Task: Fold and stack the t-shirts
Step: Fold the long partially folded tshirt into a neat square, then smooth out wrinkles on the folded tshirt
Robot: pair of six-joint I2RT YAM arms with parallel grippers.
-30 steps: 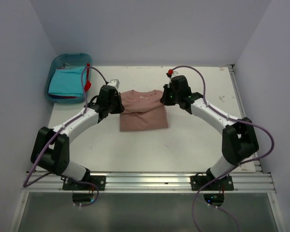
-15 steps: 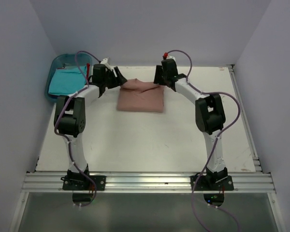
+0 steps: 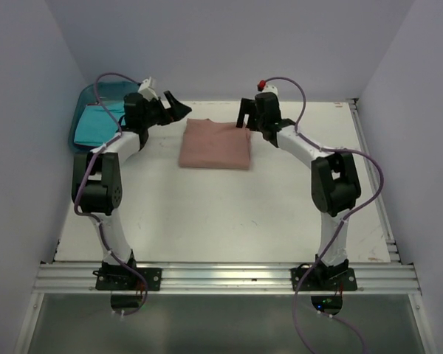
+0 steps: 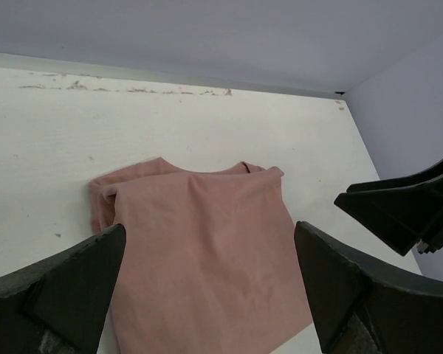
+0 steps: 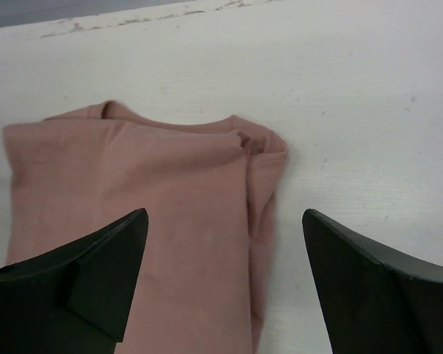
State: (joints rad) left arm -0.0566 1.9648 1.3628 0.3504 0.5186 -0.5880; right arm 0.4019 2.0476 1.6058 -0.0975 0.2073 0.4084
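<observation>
While both arms reach toward the far side of the surface (image 3: 229,214), the folded dusty pink t-shirt (image 3: 215,144) lies flat between them. The left end effector (image 4: 209,227) and the right end effector (image 5: 223,214) are spread wide, released, grasping nothing. A turquoise t-shirt (image 3: 96,125) sits in the blue bin (image 3: 86,94) at far left.

Soft, even light falls from above in all three views. The white table (image 3: 207,214) reads bright, and the enclosure walls (image 3: 229,44) take a cool lilac-grey cast. Shadows are faint and short: pale patches beside the arms (image 3: 299,147) and a thin dark rim along the edges of the folded pink t-shirt (image 3: 215,144). The aluminium rail (image 3: 229,274) carries a mild sheen. The overhead view is sharp throughout. Cloth and tabletop are crisp in the left wrist view but blurred by motion in the right, while the near black fingers (image 4: 66,295) loom large, slightly soft-edged and almost featureless in shade.
</observation>
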